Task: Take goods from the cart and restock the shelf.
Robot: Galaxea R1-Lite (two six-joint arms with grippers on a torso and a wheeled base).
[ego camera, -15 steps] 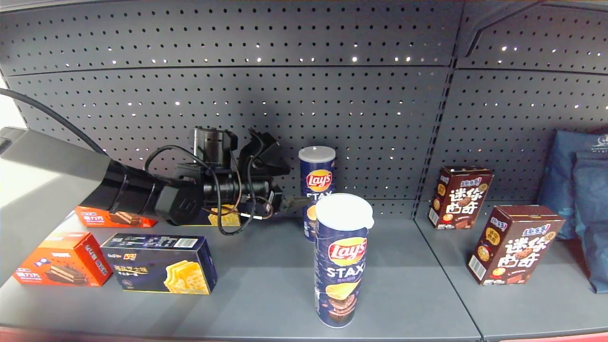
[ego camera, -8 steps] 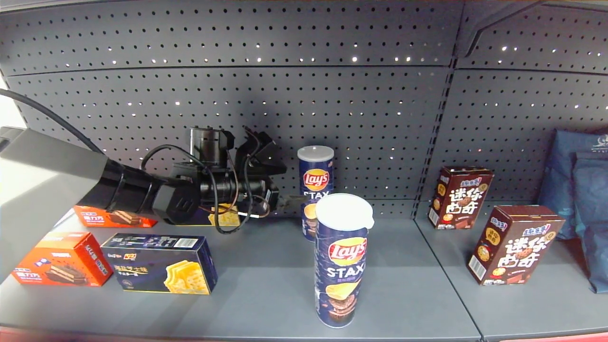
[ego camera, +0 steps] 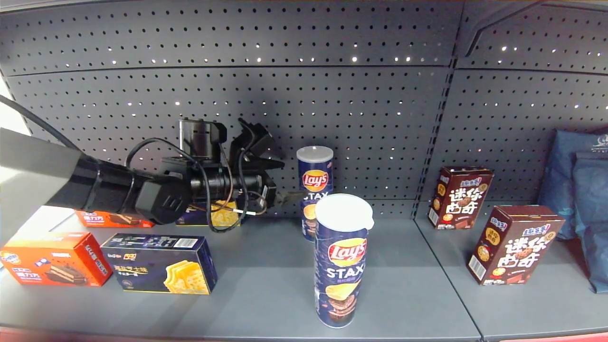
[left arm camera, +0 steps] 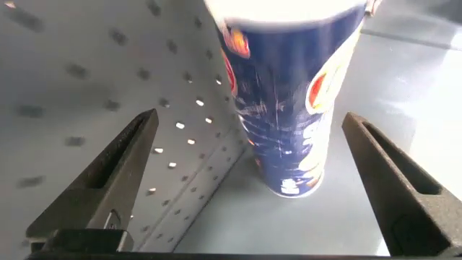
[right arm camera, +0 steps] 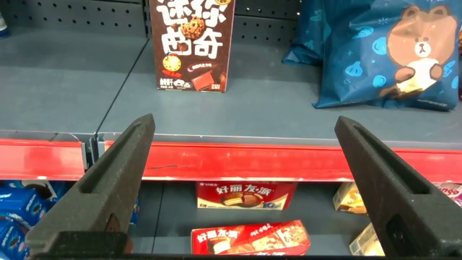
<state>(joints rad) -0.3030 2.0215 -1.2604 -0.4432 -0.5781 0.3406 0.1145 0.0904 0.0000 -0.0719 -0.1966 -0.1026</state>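
Note:
Two dark blue chip cans stand upright on the grey shelf [ego camera: 266, 289]. The front can [ego camera: 343, 259] is near the shelf edge and the back can [ego camera: 314, 190] stands by the pegboard wall. My left gripper [ego camera: 289, 195] is level with the back can, just to its left. In the left wrist view the left gripper [left arm camera: 250, 119] is open, and the back can [left arm camera: 289, 108] stands just beyond its fingertips, apart from both. My right gripper [right arm camera: 243, 124] is open and holds nothing, in front of the red shelf rail [right arm camera: 231, 160].
Left of the cans lie orange boxes [ego camera: 52, 259] and a dark blue cracker box [ego camera: 161, 263]. On the right stand two brown cookie boxes [ego camera: 458, 190] [ego camera: 515, 244], with blue bags [ego camera: 582, 190] beyond them. The right wrist view has a brown box [right arm camera: 191, 43] and a blue bag [right arm camera: 382, 50].
My left arm has barely moved and is still beside the back can, which stays standing on the shelf.

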